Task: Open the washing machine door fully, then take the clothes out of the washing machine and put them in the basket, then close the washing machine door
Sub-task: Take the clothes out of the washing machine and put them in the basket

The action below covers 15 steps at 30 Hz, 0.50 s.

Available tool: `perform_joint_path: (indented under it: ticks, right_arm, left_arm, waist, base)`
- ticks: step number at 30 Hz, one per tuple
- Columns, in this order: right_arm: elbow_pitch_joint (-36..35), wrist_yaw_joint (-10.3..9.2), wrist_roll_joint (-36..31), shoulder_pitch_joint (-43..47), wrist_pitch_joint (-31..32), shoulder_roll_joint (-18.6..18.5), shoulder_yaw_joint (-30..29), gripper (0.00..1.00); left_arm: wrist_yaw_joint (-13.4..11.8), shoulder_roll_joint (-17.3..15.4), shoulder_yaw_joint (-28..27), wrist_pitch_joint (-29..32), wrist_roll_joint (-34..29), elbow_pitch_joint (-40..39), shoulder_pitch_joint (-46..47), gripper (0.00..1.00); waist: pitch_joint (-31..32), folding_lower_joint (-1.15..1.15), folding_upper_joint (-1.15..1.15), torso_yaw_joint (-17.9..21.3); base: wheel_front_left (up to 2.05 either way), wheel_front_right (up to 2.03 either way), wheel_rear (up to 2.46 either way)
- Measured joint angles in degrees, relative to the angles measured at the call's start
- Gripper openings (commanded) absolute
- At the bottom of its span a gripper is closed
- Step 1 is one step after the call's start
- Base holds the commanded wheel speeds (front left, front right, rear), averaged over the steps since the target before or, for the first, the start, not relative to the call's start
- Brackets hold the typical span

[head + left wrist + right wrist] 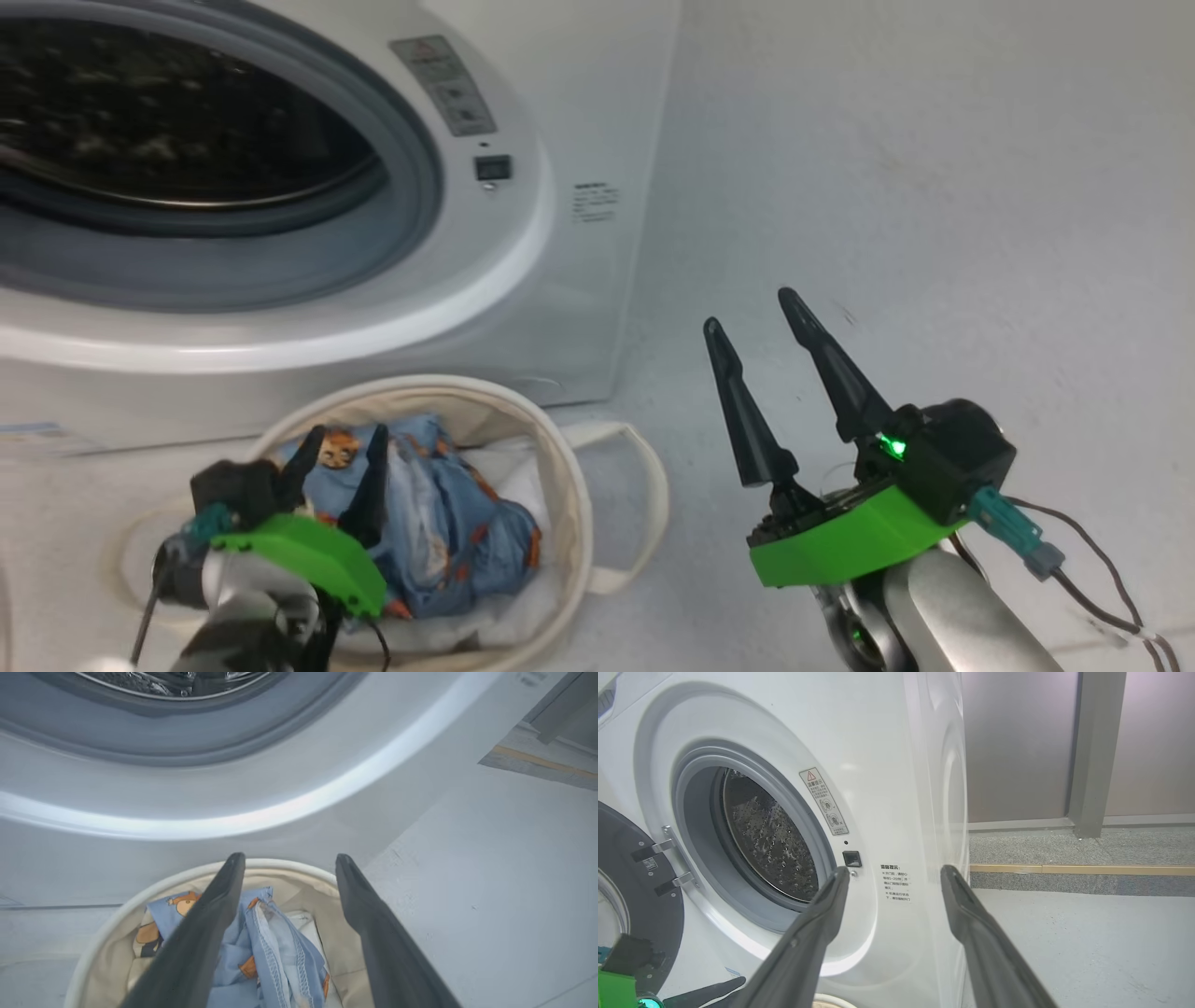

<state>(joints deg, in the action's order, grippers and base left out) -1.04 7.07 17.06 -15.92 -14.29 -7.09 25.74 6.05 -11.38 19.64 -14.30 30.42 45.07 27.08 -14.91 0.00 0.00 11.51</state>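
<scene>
On the pale floor (934,187), the basket (581,504) holds the clothes (448,523).

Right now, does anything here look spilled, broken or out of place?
Nothing stands out. The clothes lie bunched inside the basket, with none hanging over its rim or lying on the floor. The door of the washing machine stands open and looks undamaged.

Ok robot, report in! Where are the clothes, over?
Left gripper open over round cream canvas basket; right gripper open, empty. Light-blue printed fabric clothes lie in basket. Black-rimmed round washing machine door stands open. Nothing seen blocking it.
</scene>
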Motion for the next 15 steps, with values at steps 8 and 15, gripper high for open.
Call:
perform_joint_path:
  ticks: [8,15]
  right_arm:
    - [2.76,0.00,1.94,1.50,0.00,-1.04,0.79,1.00]
    - [5.08,0.00,3.25,2.29,0.00,-1.46,1.51,1.00]
  left_arm:
    - [0.20,-2.72,-4.63,-0.01,-3.26,-25.12,-13.02,1.00]
    - [0.11,-6.78,-8.18,0.15,0.03,-41.17,-20.14,1.00]
  waist:
    - [5.06,0.00,0.00,-3.96]
    - [8.35,0.00,0.00,-6.92]
  base:
    - [0.00,0.00,0.00]
    - [0.00,0.00,0.00]
